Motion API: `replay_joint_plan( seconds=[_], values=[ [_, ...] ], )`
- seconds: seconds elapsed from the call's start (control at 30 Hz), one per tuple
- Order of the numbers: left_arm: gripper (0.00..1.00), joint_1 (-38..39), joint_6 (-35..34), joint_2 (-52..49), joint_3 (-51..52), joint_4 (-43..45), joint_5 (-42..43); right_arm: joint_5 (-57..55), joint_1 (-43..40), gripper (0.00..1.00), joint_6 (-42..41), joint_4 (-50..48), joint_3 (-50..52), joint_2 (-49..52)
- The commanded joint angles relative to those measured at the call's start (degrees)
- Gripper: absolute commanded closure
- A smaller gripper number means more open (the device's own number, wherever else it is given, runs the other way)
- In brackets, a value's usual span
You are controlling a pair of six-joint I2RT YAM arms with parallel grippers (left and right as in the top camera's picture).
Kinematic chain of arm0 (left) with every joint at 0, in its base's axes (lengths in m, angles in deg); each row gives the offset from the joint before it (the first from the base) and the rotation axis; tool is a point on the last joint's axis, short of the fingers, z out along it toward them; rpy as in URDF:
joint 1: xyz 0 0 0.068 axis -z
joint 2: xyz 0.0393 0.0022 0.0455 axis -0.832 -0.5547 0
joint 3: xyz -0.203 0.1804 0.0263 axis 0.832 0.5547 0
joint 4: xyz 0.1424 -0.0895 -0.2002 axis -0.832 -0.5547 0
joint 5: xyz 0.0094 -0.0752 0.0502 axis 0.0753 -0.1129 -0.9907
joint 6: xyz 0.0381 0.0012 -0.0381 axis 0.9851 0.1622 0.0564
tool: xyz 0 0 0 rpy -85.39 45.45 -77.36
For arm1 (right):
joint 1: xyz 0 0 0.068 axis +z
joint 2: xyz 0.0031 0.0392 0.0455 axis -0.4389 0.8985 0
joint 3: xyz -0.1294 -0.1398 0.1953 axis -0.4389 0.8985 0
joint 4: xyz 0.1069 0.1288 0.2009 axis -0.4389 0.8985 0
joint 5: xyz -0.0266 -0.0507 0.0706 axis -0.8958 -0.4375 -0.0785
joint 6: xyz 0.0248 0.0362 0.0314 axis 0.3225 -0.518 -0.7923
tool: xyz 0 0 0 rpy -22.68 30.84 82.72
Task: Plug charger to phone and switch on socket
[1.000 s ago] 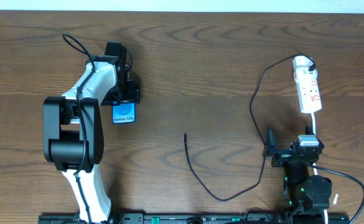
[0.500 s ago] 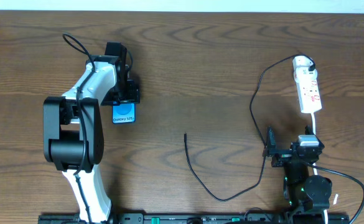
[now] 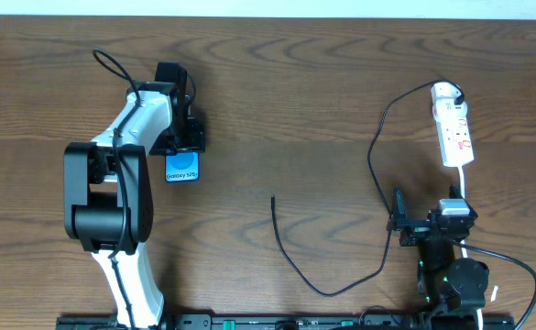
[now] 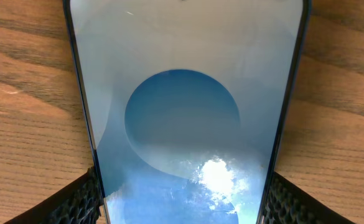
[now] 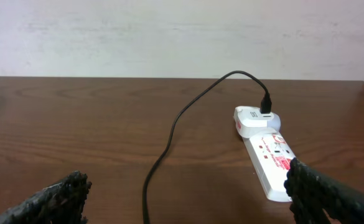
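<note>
The phone (image 3: pixel 182 167) lies flat on the table at the left, its blue screen (image 4: pixel 182 112) filling the left wrist view. My left gripper (image 3: pixel 183 151) straddles its far end, and both black fingers (image 4: pixel 76 202) sit against its long edges. The charger (image 3: pixel 290 261) is a thin black cable looping across the table. Its free tip (image 3: pixel 273 197) lies bare mid-table, and its other end runs to a white adapter (image 5: pixel 256 118) on the socket (image 3: pixel 453 135). My right gripper (image 3: pixel 432 218) hangs wide open just short of the socket (image 5: pixel 269 162), with nothing between its fingers.
The socket's white cord (image 3: pixel 464 188) runs from the strip's near end toward the right arm's base. A pale wall (image 5: pixel 182 37) rises behind the table's far edge. Bare wood (image 3: pixel 295 110) lies between phone and cable.
Neither arm has shifted in the overhead view. The phone, cable and socket lie where they were.
</note>
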Motion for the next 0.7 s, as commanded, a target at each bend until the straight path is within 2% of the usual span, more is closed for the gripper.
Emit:
replay_joint_plan(
  seconds=[0.0,0.13,0.67],
  values=[
    [0.41,-0.3,-0.5,-0.7,1.4,-0.1,-1.2,-0.5,0.2,0.01,0.7,0.0,0.4,-0.5],
    [0.45,-0.3,-0.5,-0.7,1.4,-0.1,-1.2,-0.5,0.2,0.01,0.7,0.0,0.4,-0.5],
    [0.81,-0.3,-0.5,-0.7,1.4,-0.1,-1.2,-0.5,0.2,0.01,0.7,0.0,0.4,-0.5]
  ],
)
